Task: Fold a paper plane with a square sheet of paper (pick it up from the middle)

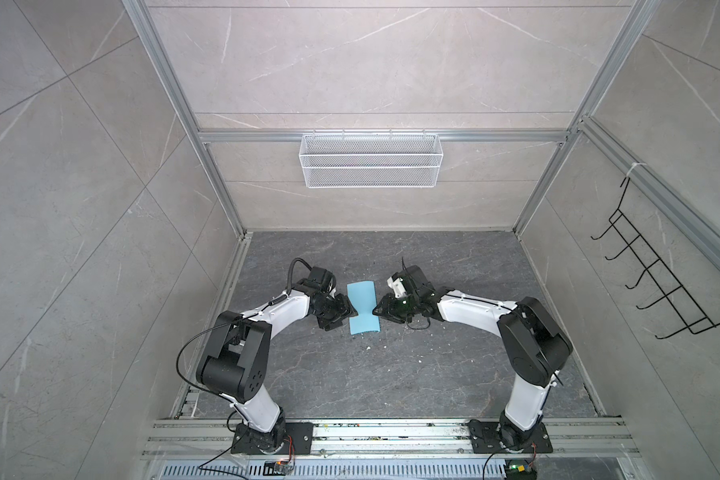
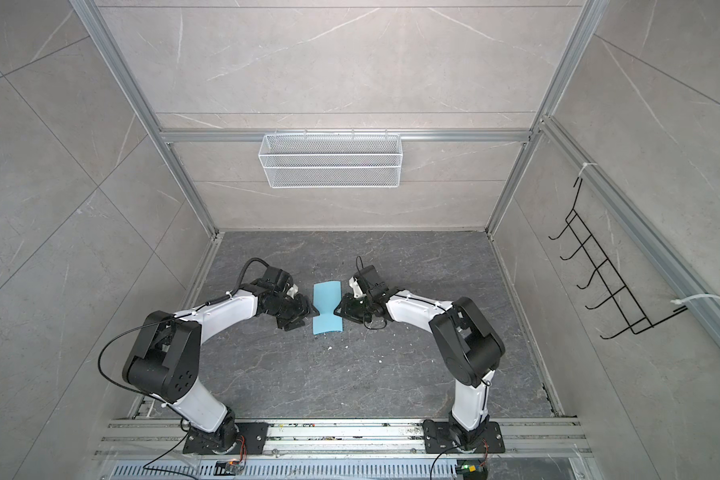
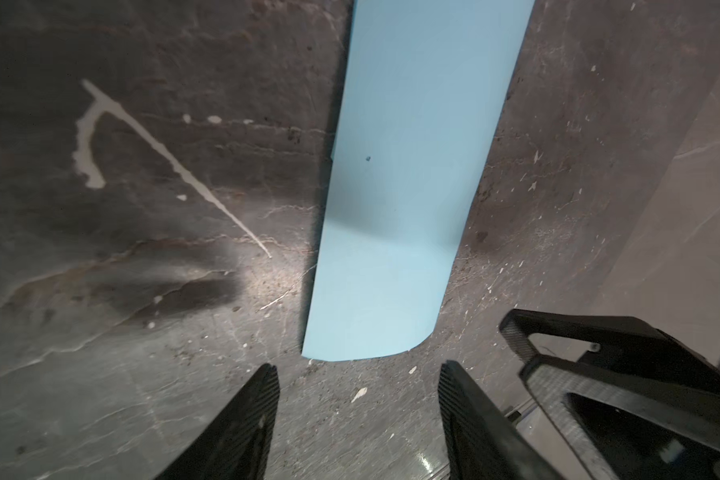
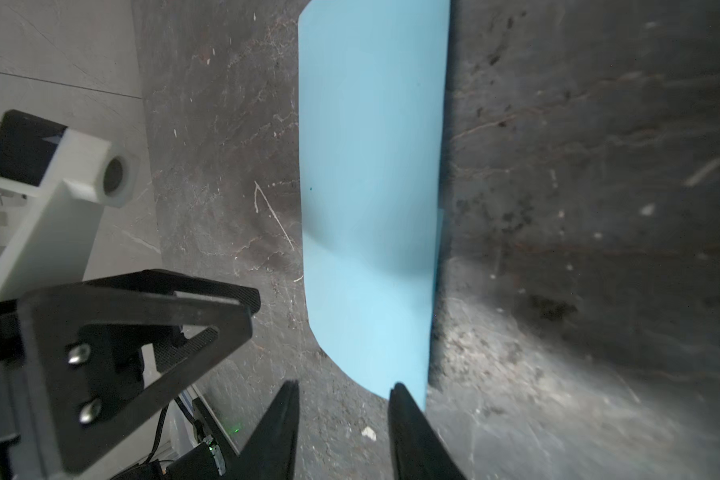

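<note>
The square sheet of paper [image 1: 363, 305] lay bowed on the dark stone table [image 1: 433, 374] between our arms. Our left gripper [image 3: 358, 368] stood spread just short of its edge; our right gripper [image 4: 346, 384] was parted too, one fingertip [image 4: 404, 399] at its corner

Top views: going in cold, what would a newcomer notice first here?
The light-blue paper stands out against the dark stone floor, sitting mid-floor and bowed rather than flat. The left gripper and right gripper point at it from either side, both with jaws apart at its edges. A white mesh basket hangs on the back wall.
</note>
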You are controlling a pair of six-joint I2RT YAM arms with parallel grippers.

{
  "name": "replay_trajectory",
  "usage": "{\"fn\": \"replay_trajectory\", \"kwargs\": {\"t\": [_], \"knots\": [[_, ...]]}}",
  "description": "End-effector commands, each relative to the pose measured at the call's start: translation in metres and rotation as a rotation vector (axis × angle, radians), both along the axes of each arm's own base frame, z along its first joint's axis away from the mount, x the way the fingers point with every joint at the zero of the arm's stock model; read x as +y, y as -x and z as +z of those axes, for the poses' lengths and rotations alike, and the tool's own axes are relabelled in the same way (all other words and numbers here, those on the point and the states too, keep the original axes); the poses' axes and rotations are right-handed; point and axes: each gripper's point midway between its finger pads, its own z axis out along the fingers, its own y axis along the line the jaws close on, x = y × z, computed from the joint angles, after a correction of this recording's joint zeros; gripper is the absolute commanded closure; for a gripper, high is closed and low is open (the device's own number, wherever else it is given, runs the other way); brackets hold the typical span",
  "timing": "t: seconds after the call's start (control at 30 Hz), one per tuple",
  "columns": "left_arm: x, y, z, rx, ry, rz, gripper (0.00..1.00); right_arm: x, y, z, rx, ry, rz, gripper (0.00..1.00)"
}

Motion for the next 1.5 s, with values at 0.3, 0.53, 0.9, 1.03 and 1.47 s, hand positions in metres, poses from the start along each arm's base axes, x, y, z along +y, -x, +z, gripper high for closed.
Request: {"fn": "replay_trajectory", "kwargs": {"t": [0.3, 0.53, 0.9, 1.03, 1.47], "knots": [[-0.006, -0.01, -0.006, -0.002, 0.068, 0.024, 0.36, 0.015, 0.001, -0.033, 0.075, 0.025, 0.059, 0.7], [-0.002, -0.009, -0.015, 0.023, 0.072, 0.038, 0.36, 0.012, 0.009, -0.05, 0.113, 0.05, 0.071, 0.7], [-0.009, -0.006, -0.026, 0.051, 0.136, 0.016, 0.39, 0.005, 0.015, -0.067, 0.151, 0.087, 0.078, 0.69], [-0.016, -0.008, -0.027, 0.053, 0.184, -0.007, 0.43, 0.003, 0.016, -0.071, 0.156, 0.095, 0.078, 0.69], [-0.025, -0.017, 0.0, -0.076, 0.376, -0.065, 0.5, 0.002, 0.018, -0.075, 0.159, 0.105, 0.084, 0.69]]}}
